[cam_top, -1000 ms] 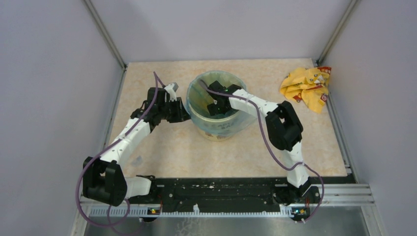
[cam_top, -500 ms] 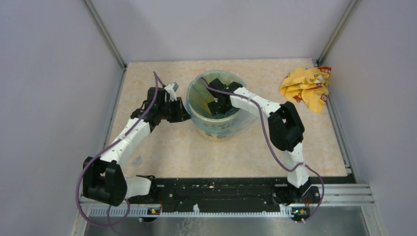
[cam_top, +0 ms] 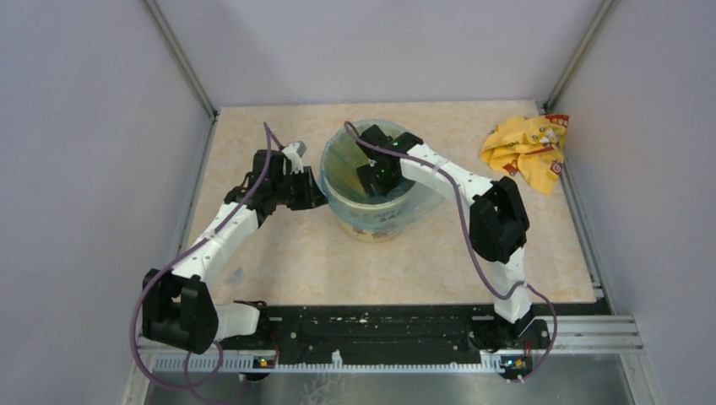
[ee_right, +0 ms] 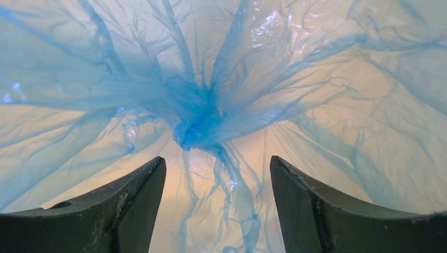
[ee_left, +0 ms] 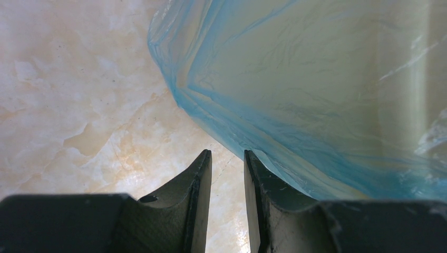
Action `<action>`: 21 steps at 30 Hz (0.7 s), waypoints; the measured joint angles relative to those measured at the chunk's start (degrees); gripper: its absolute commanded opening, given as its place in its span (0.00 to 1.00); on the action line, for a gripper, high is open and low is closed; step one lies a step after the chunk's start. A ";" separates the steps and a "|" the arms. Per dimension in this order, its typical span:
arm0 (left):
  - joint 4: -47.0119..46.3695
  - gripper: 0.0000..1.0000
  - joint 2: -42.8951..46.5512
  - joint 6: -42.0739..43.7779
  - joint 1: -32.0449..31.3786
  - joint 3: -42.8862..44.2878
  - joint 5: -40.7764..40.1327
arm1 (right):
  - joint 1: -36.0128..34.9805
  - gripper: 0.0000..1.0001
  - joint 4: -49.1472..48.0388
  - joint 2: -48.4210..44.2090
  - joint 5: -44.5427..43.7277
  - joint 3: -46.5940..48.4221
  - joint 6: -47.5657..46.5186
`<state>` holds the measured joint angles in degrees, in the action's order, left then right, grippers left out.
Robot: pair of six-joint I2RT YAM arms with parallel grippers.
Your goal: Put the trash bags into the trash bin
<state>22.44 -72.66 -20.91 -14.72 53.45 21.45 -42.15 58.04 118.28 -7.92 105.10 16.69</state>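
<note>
Fingers of my left gripper (ee_left: 227, 154) stand close together, with only a narrow slit between them. The pale marbled table (ee_left: 79, 105) shows through that slit, and nothing is caught in it. From above, this gripper sits low on the left of the trash bin (cam_top: 376, 221), just outside its wall. Blue film hangs over that wall and fills the upper right of my left wrist view. The finger on that side comes right up to the film, though I cannot tell whether it touches.

The bin stands upright near the middle of the table. My right arm reaches over its rim from the right, and my right gripper (ee_right: 217, 161) is down inside it. Its fingers are spread wide and hold nothing. The trash bag (ee_right: 195, 129) is in the bin, lining it. Its gathered, puckered bottom lies just beyond my right fingertips, in line with the gap between them. From that pucker the crinkled film fans out against the pale yellow inner wall. In the top view the bag's upper edge shows as a blue band around the rim.

Farther off, at the far right corner of the table, a crumpled yellow-and-red wrapper (cam_top: 523, 150) lies well apart from the bin and from both grippers.
</note>
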 measured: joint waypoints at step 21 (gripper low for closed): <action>-0.26 0.35 -0.20 0.00 0.00 -0.02 -0.02 | -0.11 0.77 3.04 -6.43 1.77 5.88 1.51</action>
<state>22.17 -72.86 -20.91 -14.72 53.43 21.43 -42.26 61.08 111.85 -6.15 110.98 18.20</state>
